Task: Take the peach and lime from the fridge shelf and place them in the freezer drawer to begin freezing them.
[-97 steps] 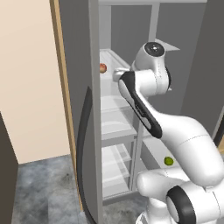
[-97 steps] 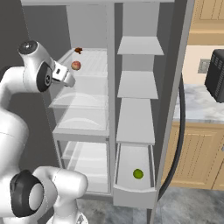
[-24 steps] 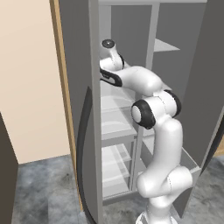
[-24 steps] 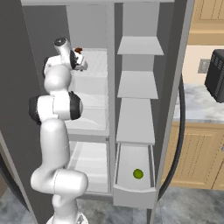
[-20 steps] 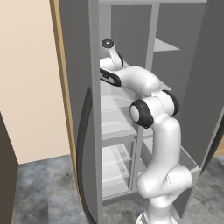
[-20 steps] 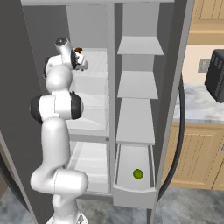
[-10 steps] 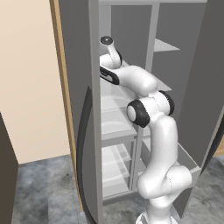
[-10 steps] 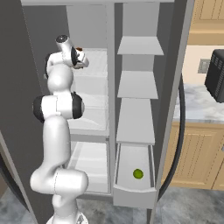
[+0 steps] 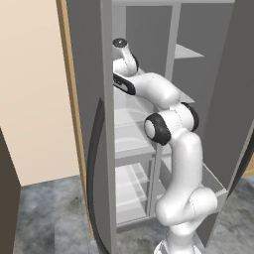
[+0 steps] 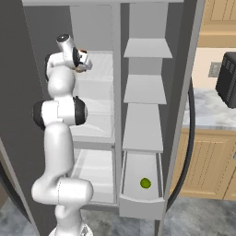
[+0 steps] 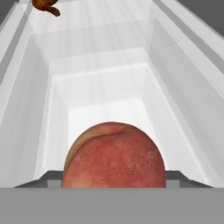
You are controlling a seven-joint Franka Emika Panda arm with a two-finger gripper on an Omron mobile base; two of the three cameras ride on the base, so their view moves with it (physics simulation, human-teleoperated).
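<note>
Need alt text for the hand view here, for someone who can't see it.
A red-orange peach bulks large at the bottom centre, right up against the camera. Beyond it, the pale, glassy fridge shelves run away from the viewer between white side walls. A small brown item sits at the top left corner, too small to identify.

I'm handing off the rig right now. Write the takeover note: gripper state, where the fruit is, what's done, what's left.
Gripper: up at the fridge shelf, with the peach right against the hand camera; whether the fingers are shut on it cannot be told.
Lime: already lying in the open freezer drawer, lower right.
Done: lime moved.
Left: confirm the hold on the peach, carry it down to the drawer beside the lime and release.
A small brown item sits further along the shelf; leave it.
</note>
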